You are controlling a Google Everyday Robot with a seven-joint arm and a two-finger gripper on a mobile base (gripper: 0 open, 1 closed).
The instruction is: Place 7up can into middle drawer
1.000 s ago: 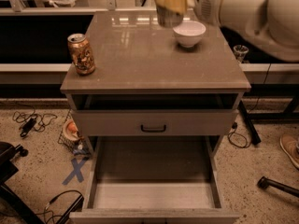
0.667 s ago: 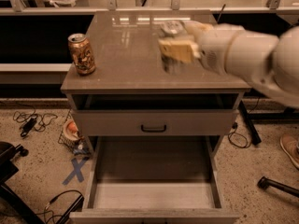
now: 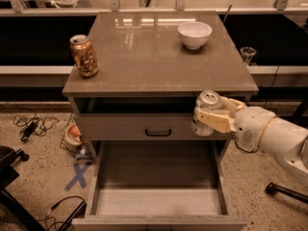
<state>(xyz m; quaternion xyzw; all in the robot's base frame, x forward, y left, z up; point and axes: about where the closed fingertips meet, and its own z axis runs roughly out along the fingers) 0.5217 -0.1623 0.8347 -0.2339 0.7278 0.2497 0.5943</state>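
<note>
The 7up can (image 3: 207,101) is a slim silver-white can with a shiny top, held upright in my gripper (image 3: 210,120). The gripper is shut on it, cream fingers (image 3: 215,121) wrapped around its body, arm reaching in from the right. The can hangs in front of the cabinet's right side, level with the closed drawer front, above the back right part of the open middle drawer (image 3: 156,199). That drawer is pulled out wide, with low grey walls and a pale flat floor with nothing on it.
An orange-brown patterned can (image 3: 84,56) stands at the cabinet top's left edge. A white bowl (image 3: 194,34) sits at the back right. The closed drawer front with a black handle (image 3: 158,132) is above the open drawer. Cables and a blue floor X (image 3: 77,175) lie left.
My gripper has carried the 7up can down from above the cabinet top, off its front right edge, to a spot over the open drawer. The bowl is uncovered now.
</note>
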